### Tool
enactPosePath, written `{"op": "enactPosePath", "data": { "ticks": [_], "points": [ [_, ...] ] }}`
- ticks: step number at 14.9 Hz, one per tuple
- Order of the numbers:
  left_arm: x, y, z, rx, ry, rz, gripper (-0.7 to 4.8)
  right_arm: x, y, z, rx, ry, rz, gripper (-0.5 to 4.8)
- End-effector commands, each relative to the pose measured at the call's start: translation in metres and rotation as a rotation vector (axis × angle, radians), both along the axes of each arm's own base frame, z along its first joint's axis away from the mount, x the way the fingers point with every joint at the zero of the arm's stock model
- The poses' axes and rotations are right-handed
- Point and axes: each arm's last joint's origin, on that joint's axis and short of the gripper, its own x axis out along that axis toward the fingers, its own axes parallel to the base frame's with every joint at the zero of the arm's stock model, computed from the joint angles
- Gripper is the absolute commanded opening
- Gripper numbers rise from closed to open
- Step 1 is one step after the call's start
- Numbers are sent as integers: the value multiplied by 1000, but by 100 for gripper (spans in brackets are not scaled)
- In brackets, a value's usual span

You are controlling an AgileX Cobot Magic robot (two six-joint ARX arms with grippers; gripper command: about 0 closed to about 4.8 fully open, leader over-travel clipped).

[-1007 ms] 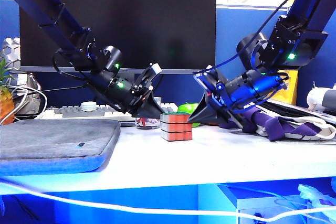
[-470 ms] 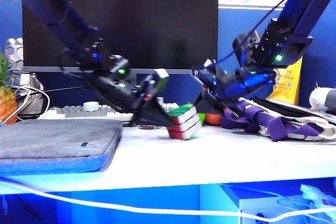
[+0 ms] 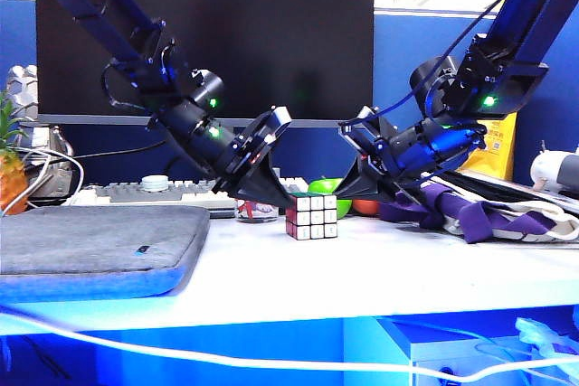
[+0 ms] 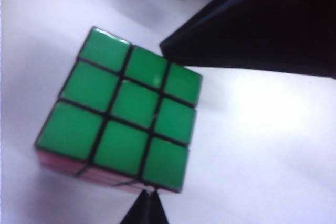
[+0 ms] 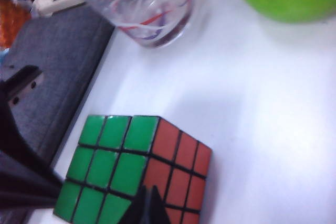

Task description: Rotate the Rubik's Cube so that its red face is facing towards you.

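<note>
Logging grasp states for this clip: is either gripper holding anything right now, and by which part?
Nothing is held. The Rubik's Cube sits flat on the table; the left gripper is beside it, the right gripper too.

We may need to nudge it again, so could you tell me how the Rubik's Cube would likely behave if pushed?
The Rubik's Cube looks rigid. Flat on the table, it should slide or tip rather than roll. Its glossy green face may be slippery.

Cool bluish light fills the exterior view; the white desk (image 3: 380, 264) glares brightly below the black monitor (image 3: 204, 33). Both wrist views are soft, overexposed on the desk, with blurred dark fingers (image 4: 262, 19) beside the Rubik's Cube (image 4: 123, 111).
</note>
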Motion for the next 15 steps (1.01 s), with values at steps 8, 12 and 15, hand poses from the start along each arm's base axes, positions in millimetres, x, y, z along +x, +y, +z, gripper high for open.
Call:
{"op": "enactPosePath", "data": {
  "ticks": [8, 12, 15],
  "points": [
    [-28, 23, 65, 211, -146, -79, -3, -16, -19, 66, -167, -25, -2, -1],
    [-10, 66, 67, 248, -270, -39, -4, -58, 9, 92, -225, 50, 132, -2],
    [9, 75, 65, 156, -419, -24, -5, -83, 58, 95, -280, 47, 220, -2]
  ]
}}
